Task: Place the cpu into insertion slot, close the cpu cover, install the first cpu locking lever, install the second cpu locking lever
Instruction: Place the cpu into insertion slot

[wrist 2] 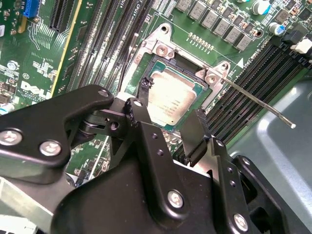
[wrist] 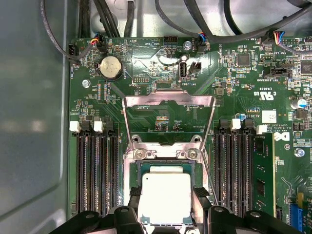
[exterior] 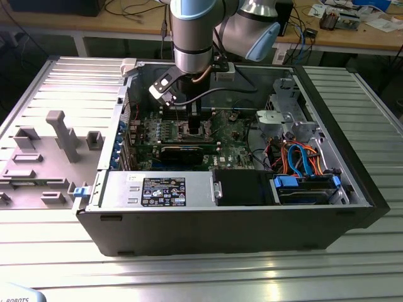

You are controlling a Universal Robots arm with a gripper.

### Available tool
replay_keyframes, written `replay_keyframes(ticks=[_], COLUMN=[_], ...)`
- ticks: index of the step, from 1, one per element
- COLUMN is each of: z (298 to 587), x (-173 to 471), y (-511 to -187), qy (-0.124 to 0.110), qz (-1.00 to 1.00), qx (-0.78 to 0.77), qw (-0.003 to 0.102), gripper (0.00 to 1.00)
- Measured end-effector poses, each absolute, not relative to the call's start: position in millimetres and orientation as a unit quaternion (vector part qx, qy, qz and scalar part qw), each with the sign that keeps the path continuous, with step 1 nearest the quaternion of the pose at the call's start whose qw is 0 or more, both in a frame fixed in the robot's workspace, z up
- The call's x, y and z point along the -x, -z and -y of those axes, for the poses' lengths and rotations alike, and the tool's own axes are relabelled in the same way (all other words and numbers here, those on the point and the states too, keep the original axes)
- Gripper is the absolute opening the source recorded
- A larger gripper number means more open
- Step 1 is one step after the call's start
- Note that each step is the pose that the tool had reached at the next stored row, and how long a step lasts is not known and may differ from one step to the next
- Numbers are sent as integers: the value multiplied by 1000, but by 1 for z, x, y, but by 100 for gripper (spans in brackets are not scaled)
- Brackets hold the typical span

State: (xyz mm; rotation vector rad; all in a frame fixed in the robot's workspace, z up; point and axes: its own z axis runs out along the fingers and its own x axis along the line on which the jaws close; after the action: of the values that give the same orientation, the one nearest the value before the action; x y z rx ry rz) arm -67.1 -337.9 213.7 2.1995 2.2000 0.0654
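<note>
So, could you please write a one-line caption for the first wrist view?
Gripper holds the cpu at the insertion slot, with the cpu cover swung open.

- The cpu has a silvery-grey top.
- The circuit board is green.
- The cpu cover is silver.
- The gripper is black.
- The memory slots are black.
- The cables are blue and orange.
- The table is grey and ribbed.

Insertion slot hemmed: memory slots both flanks, raised cpu cover one end, lever alongside; gripper clamping cpu fills centre
</note>
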Motion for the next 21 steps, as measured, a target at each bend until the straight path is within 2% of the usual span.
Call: replay_keyframes(ticks=[10, 15, 16, 18, 21], z=[338, 338, 339, 339, 339], x=[67, 67, 67, 67, 67], y=[-220, -220, -220, -220, -220], qy=[-21, -20, -20, -20, -20], qz=[-707, -707, -707, -707, -707], qx=[-707, -707, -707, -707, -707], qw=[15, 16, 16, 16, 16], gripper=[51, 20, 20, 11, 11])
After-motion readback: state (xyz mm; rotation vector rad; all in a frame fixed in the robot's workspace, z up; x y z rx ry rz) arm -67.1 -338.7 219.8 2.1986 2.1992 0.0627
